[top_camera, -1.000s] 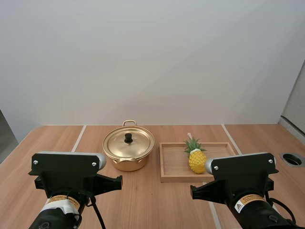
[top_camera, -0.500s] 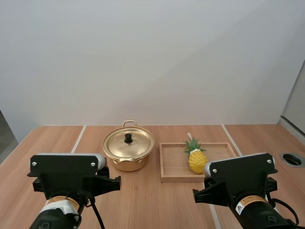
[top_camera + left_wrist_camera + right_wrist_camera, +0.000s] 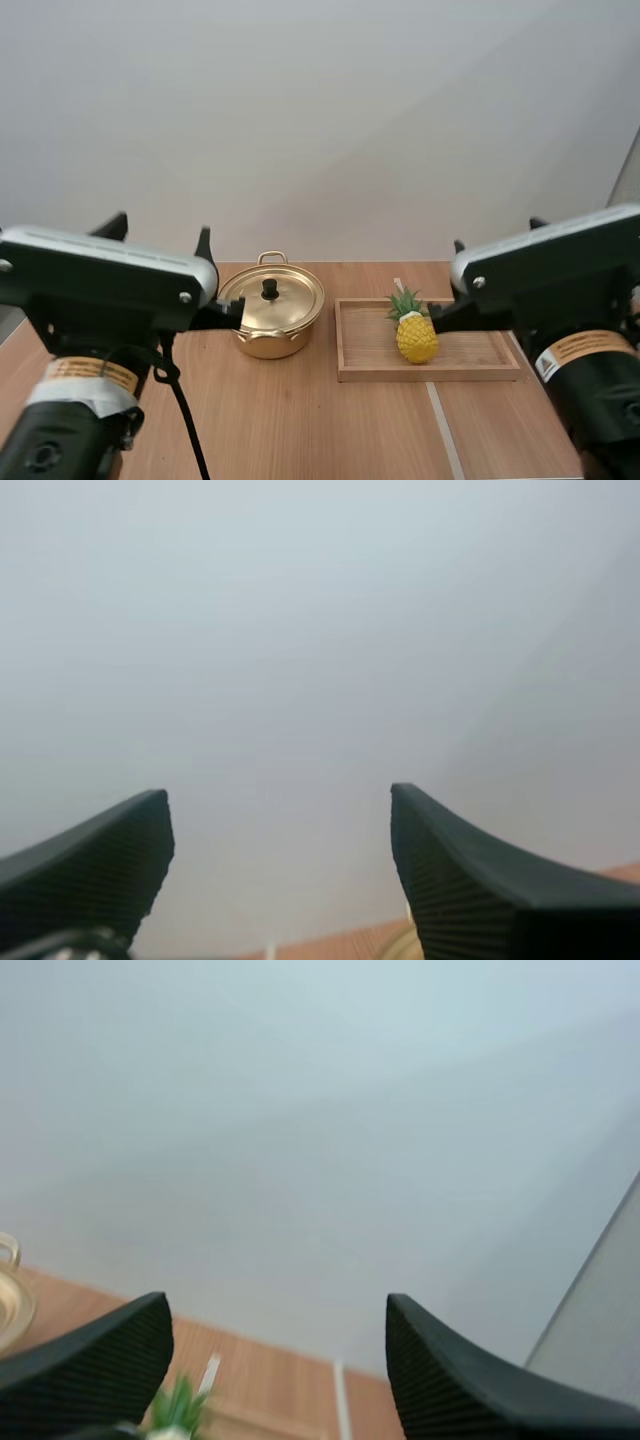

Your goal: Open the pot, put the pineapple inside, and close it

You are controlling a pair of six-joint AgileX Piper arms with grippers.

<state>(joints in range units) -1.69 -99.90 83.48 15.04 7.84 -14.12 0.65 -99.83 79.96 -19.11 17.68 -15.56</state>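
A gold pot point(image 3: 270, 318) with its lid on and a black knob point(image 3: 269, 289) stands on the table left of centre. To its right a yellow pineapple point(image 3: 415, 335) with green leaves lies on its side in a wooden tray point(image 3: 470, 358). Both arms are raised near the table's front, well short of the pot and the tray. My left gripper point(image 3: 280, 870) is open, its ribbed fingers point(image 3: 100, 865) wide apart with nothing between them. My right gripper point(image 3: 278, 1360) is open too and holds nothing. The pineapple's leaves point(image 3: 180, 1408) show past its fingers point(image 3: 470, 1380), and the pot's handle point(image 3: 8, 1252) off to one side.
The wooden table point(image 3: 320, 420) has pale seams running front to back. A plain wall stands behind it. Bare table lies between the arms and in front of the pot and tray.
Both arms have risen and now stand larger in the high view. Their fingertips now show spread apart above the wrist housings. Pot, pineapple and tray have not moved.
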